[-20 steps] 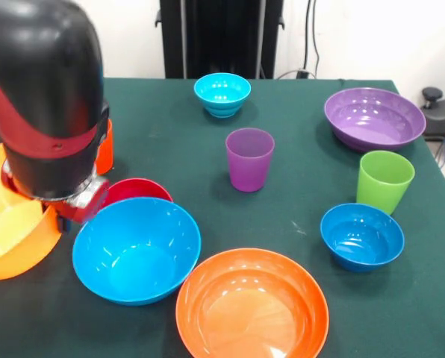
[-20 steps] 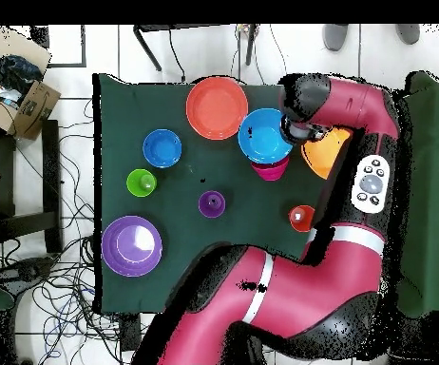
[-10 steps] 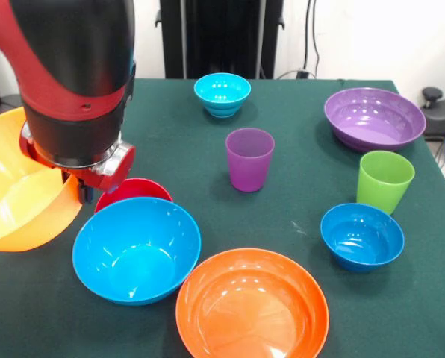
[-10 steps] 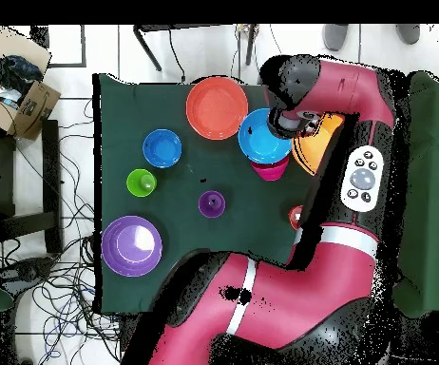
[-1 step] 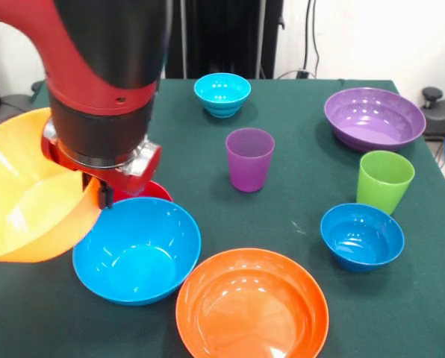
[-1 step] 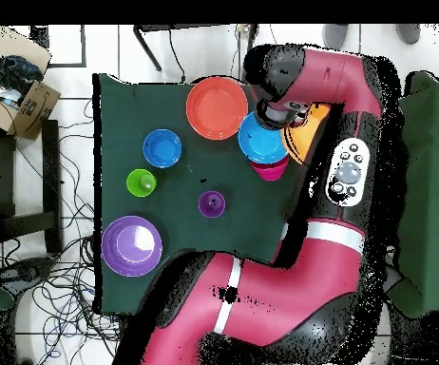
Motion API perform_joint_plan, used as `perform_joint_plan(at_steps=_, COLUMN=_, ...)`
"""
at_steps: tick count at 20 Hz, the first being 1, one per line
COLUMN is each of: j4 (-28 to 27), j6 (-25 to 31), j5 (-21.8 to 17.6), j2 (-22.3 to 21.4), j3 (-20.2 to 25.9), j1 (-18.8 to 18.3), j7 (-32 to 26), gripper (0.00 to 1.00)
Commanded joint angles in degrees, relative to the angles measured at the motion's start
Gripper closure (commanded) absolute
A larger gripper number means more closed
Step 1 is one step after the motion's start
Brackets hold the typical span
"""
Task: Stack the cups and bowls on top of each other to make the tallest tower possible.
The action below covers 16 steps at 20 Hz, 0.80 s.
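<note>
Item: yellow-orange bowl (image 5: 25, 198), large. Change logged: half a second ago it hung lower at the table's left edge in the front view; now I have carried it higher and further in over the cloth, tilted, its lip overlapping the rim of the sky-blue bowl (image 5: 137, 250). Meaning, as I judge it: the base piece is off the table (image 5: 297, 160) and in transit, and no tower stands yet.

Item: my gripper (image 5: 95, 195). Clamped on the wall of the yellow-orange bowl, one finger showing on the outside of its rim (the rest hidden under my wrist). The bowl hangs to the gripper's side, toward the table's edge, open face up and slanted.

Item: small magenta bowl (image 5: 144, 190). Directly behind the sky-blue bowl, mostly covered by my wrist; only a red sliver shows.

Item: orange-red bowl (image 5: 252, 304). At the near edge, just beside the sky-blue one.

Item: purple cup (image 5: 249, 159). Mid-table, upright, standing alone.

Item: lime green cup (image 5: 385, 181). Upright near the right edge, between the purple bowl (image 5: 374, 118) and the dark blue bowl (image 5: 361, 236).

Item: cyan bowl (image 5: 222, 94). Far edge, alone.

Item: orange cup. Not visible in either view (probably behind my arm).
</note>
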Motion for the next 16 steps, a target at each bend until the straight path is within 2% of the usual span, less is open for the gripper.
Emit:
perform_joint_plan(at_steps=1, j4=-6.6, j6=7.2, j5=1.0, j2=3.8, j3=6.4, j1=3.2, j7=-2.9, gripper=1.0)
perform_joint_plan(at_steps=8, j4=-14.4, j6=8.2, j5=3.4, j2=10.0, j3=7.1, j1=6.1, j7=3.6, gripper=1.0)
perform_joint_plan(at_steps=13, j4=-18.8, j6=10.2, j5=4.8, j2=12.0, j3=6.3, j1=9.2, j7=7.0, gripper=1.0)
perform_joint_plan(at_steps=16, j4=-19.5, j6=9.7, j5=5.9, j2=12.9, j3=5.9, j1=10.6, j7=7.5, gripper=1.0)
